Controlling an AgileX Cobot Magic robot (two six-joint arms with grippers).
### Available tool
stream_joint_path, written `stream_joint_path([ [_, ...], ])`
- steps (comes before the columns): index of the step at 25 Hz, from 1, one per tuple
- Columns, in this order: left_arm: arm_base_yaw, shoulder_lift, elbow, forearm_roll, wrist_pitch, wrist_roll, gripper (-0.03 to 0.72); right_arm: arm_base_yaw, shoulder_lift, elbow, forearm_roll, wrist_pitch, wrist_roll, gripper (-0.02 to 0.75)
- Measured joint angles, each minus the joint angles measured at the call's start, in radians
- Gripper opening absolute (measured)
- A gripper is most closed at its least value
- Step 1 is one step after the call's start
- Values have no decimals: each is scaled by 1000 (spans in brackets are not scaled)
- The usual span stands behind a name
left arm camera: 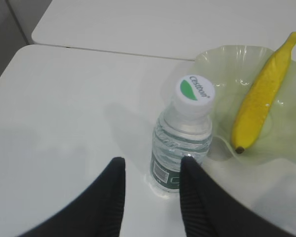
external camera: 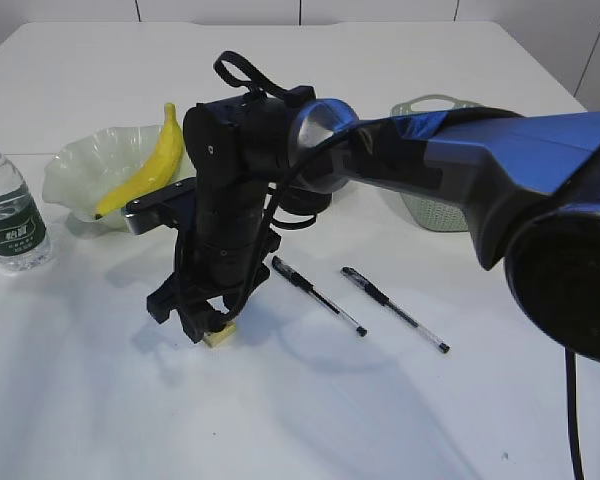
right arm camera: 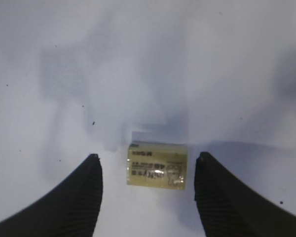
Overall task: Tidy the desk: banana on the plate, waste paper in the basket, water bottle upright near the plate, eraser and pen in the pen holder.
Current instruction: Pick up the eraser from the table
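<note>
A yellowish eraser (external camera: 220,338) (right arm camera: 157,165) lies flat on the white table. My right gripper (external camera: 200,325) (right arm camera: 148,157) hangs open over it, one finger on each side with gaps between. Two black pens (external camera: 318,296) (external camera: 394,309) lie to its right. The banana (external camera: 145,165) (left arm camera: 261,96) rests in the pale green plate (external camera: 70,170) (left arm camera: 222,64). The water bottle (external camera: 10,215) (left arm camera: 182,133) stands upright left of the plate. My left gripper (left arm camera: 152,165) is open up near the bottle's top, holding nothing. No waste paper shows.
A green mesh basket (external camera: 435,210) stands at the back right, partly behind my blue right arm (external camera: 500,160). A black cup-like thing (external camera: 305,203), perhaps the pen holder, is mostly hidden behind the wrist. The table's far edge lies beyond the plate.
</note>
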Motion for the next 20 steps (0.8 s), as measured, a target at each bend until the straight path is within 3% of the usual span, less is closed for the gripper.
stream_joint_path([
  [20, 0, 0, 0, -2, 0, 0, 254, 0, 32, -2, -10, -2, 0, 447],
])
